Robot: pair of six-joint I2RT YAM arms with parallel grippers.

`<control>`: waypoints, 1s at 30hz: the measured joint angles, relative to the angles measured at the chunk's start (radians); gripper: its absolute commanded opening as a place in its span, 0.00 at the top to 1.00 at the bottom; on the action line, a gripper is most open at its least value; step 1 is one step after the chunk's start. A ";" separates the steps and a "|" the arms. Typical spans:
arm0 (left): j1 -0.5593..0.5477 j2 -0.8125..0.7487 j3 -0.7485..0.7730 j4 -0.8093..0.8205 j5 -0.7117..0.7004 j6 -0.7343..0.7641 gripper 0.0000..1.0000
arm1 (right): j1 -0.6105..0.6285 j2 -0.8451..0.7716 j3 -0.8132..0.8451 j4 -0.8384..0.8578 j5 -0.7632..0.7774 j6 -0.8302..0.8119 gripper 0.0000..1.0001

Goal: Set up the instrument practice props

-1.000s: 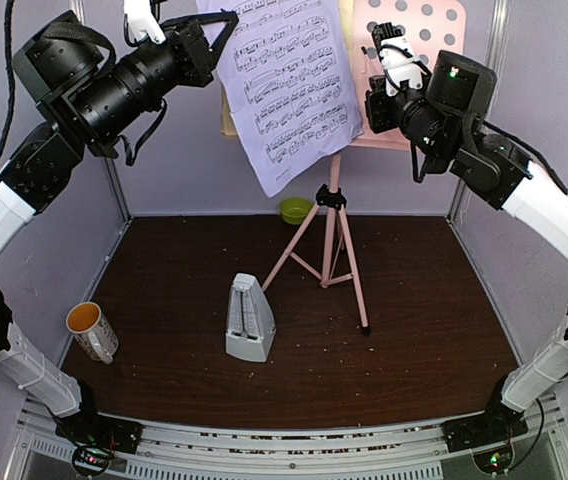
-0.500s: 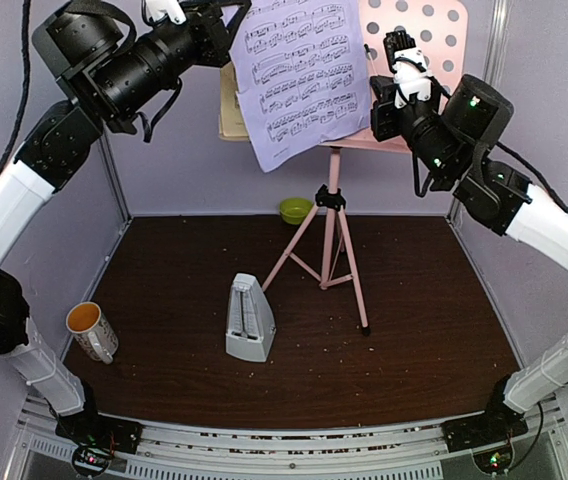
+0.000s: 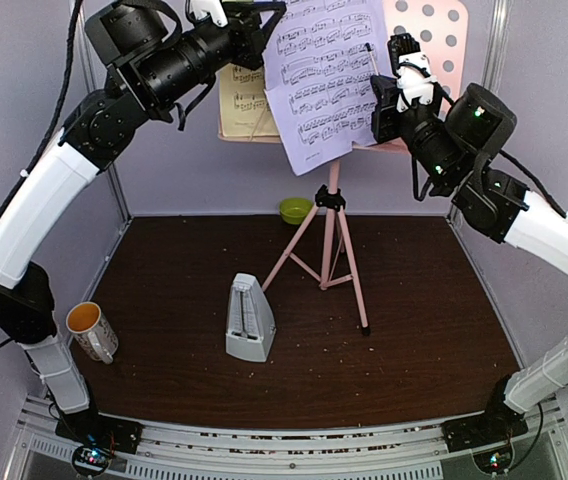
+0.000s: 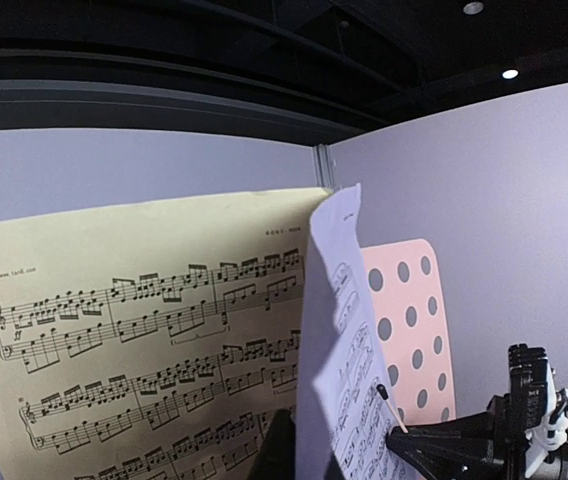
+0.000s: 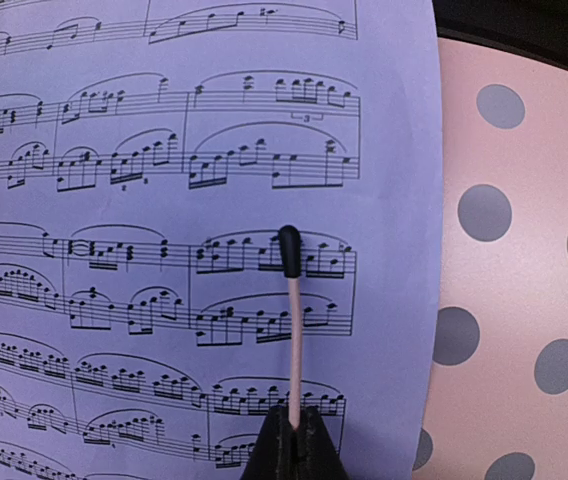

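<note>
The lavender music sheet (image 3: 329, 80) is gripped at its left edge by the closed left hand (image 3: 267, 12) and reaches above and below it, in front of the perforated desk (image 3: 434, 25) of the pink music stand (image 3: 329, 240). The yellow sheet (image 3: 242, 105) is seen beneath that hand, behind the lavender one. A thin black-tipped pink rod (image 5: 291, 320) is pinched in the closed right hand (image 5: 294, 440), upright against the lavender sheet's face. Well below both hands, the metronome (image 3: 250, 320) is stood on the surface (image 3: 414, 330) near the tripod legs.
</note>
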 measured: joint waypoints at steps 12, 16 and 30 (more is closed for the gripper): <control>0.020 0.134 0.124 0.037 0.132 0.045 1.00 | 0.000 -0.003 -0.011 0.016 -0.009 0.000 1.00; 0.021 0.158 0.127 0.058 0.157 0.064 1.00 | 0.000 -0.011 -0.019 0.022 -0.019 0.002 1.00; 0.024 0.225 0.193 0.143 0.212 0.148 1.00 | 0.000 -0.012 -0.022 0.023 -0.030 0.005 1.00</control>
